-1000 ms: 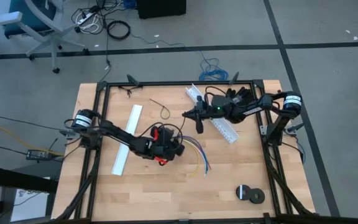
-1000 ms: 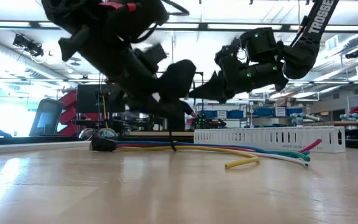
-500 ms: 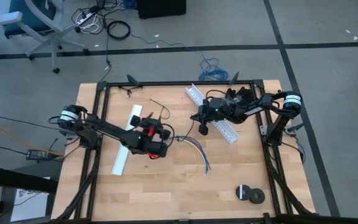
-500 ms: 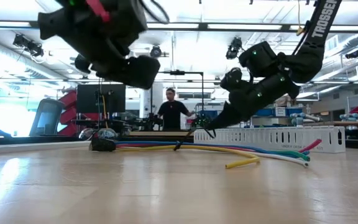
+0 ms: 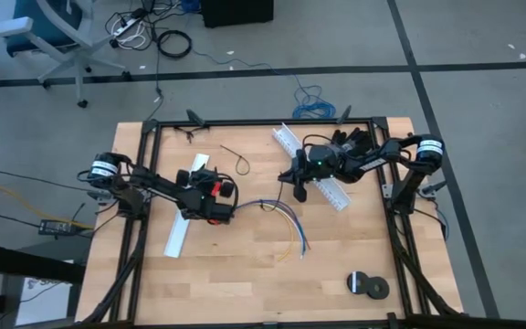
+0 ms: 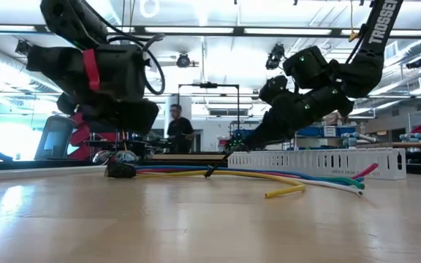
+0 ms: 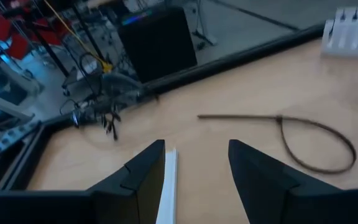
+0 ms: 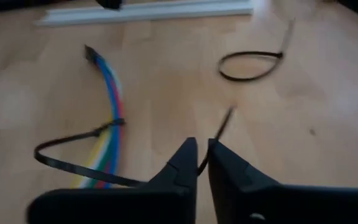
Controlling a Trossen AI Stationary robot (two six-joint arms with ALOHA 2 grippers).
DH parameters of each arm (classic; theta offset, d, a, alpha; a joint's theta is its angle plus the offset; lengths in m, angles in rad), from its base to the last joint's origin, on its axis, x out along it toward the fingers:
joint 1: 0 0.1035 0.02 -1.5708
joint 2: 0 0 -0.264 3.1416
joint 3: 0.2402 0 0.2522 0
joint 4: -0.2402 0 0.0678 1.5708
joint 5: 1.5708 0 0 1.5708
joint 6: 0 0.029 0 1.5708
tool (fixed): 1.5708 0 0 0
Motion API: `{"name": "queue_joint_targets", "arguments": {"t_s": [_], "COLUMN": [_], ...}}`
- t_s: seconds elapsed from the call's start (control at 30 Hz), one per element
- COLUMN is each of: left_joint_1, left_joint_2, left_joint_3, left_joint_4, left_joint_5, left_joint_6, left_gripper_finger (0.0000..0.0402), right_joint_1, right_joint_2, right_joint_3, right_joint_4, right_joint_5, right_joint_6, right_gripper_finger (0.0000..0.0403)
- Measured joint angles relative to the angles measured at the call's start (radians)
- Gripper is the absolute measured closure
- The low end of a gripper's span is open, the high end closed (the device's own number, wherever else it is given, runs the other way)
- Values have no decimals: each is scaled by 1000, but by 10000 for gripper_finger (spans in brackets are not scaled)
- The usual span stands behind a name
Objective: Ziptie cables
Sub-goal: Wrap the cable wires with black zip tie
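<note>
The cables [image 8: 107, 93], a bundle of coloured wires with a small dark end [image 8: 91, 51], lie on the wooden table [image 5: 245, 265] near its middle [image 5: 286, 224]. A black ziptie [image 8: 61, 163] is looped around them. Its strap runs between the fingers of my right gripper [image 8: 199, 155], which is shut on it just right of the bundle [image 5: 299, 192]. A second, looped ziptie [image 7: 319, 146] lies loose farther back [image 5: 237, 163]. My left gripper [image 7: 194, 168] is open with nothing between its fingers. It hangs over a flat white strip [image 5: 185, 215], left of the cables. My right gripper pinches the ziptie's strap [image 8: 202, 163] between its two fingertips, a little short of the free end [image 8: 227, 115], which sticks out past them. The fingers slant down from the table's far right. The ziptie's loop [image 8: 114, 124] hangs slack around the bundle and lies on the table.
A white slotted channel [image 5: 338, 196] lies slantwise under my right arm. A dark tape roll [image 5: 368, 286] sits at the near right corner. A black frame [image 5: 263, 123] rims the table. A person [image 6: 175, 131] stands in the room beyond.
My left gripper has drawn away from the cables toward the table's left and far side, turning as it went, and now stands over the white strip. The cables' dark end is uncovered. My right gripper has dipped slightly. The bundle lies where it was.
</note>
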Motion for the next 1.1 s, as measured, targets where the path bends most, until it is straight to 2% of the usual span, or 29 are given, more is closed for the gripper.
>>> {"name": "queue_joint_targets", "arguments": {"t_s": [0.33, 0.57, 0.8, 0.93, 1.1], "left_joint_1": [-28, -28, -27, -28, -28], "left_joint_2": [-29, -147, -221, -230, -236], "left_joint_3": [8, 4, -62, -116, -169], "left_joint_4": [-13, -53, -50, 21, 96], "left_joint_5": [24, -15, -1, 21, 63], "left_joint_6": [42, 148, 188, 187, 187], "left_gripper_finger": [213, 213, 213, 213, 213], "right_joint_1": [-9, -20, -20, -21, -26], "right_joint_2": [-10, -115, -267, -341, -396], "right_joint_3": [0, 0, 0, 0, 0], "right_joint_4": [12, 0, -110, -205, -218], "right_joint_5": [18, 142, 285, 370, 509], "right_joint_6": [2, -31, -94, -125, -148], "right_gripper_finger": [252, 197, 177, 179, 189]}}
